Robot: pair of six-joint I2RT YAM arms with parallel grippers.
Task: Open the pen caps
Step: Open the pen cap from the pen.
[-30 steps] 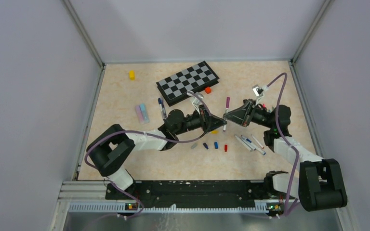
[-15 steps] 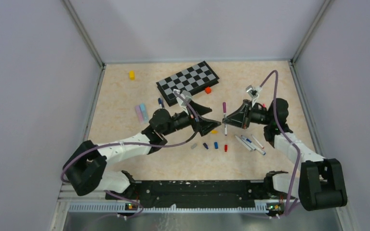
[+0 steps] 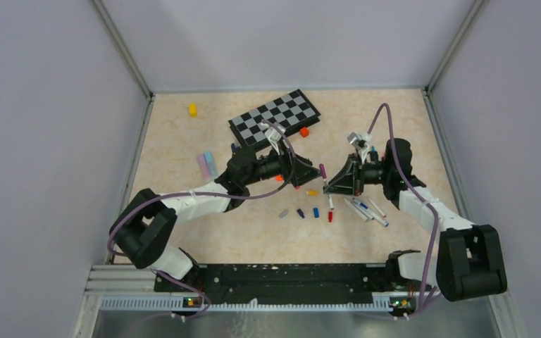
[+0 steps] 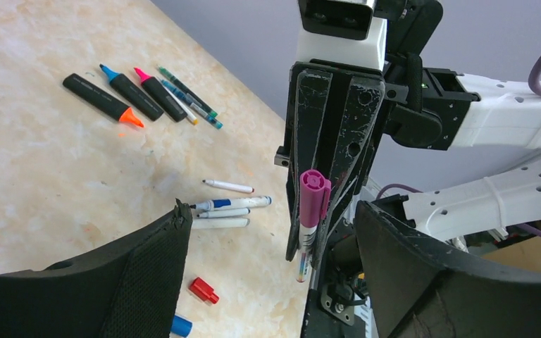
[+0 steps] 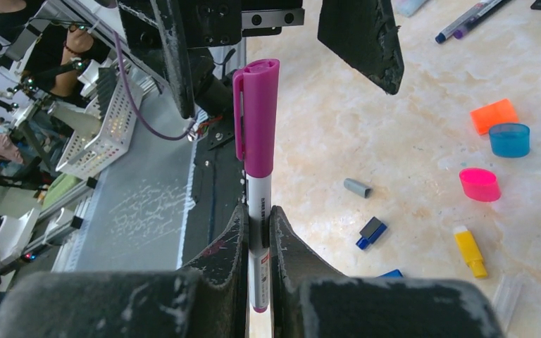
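Note:
My right gripper [image 5: 259,224] is shut on the white barrel of a pen [image 5: 258,204] and holds it roughly level above the table. The pen's magenta cap [image 5: 257,116] is on and points at my left gripper [image 4: 273,211]. The left gripper is open, one finger on each side of the cap [image 4: 313,201], and it touches nothing. From above, the left gripper [image 3: 301,174] and right gripper [image 3: 328,186] face each other mid-table with the cap [image 3: 322,169] between them. Loose pen caps lie below: grey [image 5: 357,187], blue [image 5: 371,232], yellow [image 5: 470,252], red [image 4: 203,289].
A chessboard [image 3: 275,121] lies at the back, with an orange block [image 3: 303,132] beside it and a yellow block [image 3: 192,109] far left. White pens [image 3: 363,209] lie under the right arm. Black highlighters [image 4: 130,83] lie uncapped farther off. Pastel pieces [image 3: 208,165] lie at the left.
My left gripper has opened and pulled back to the left. My right gripper has carried the capped pen lower and a little toward the front.

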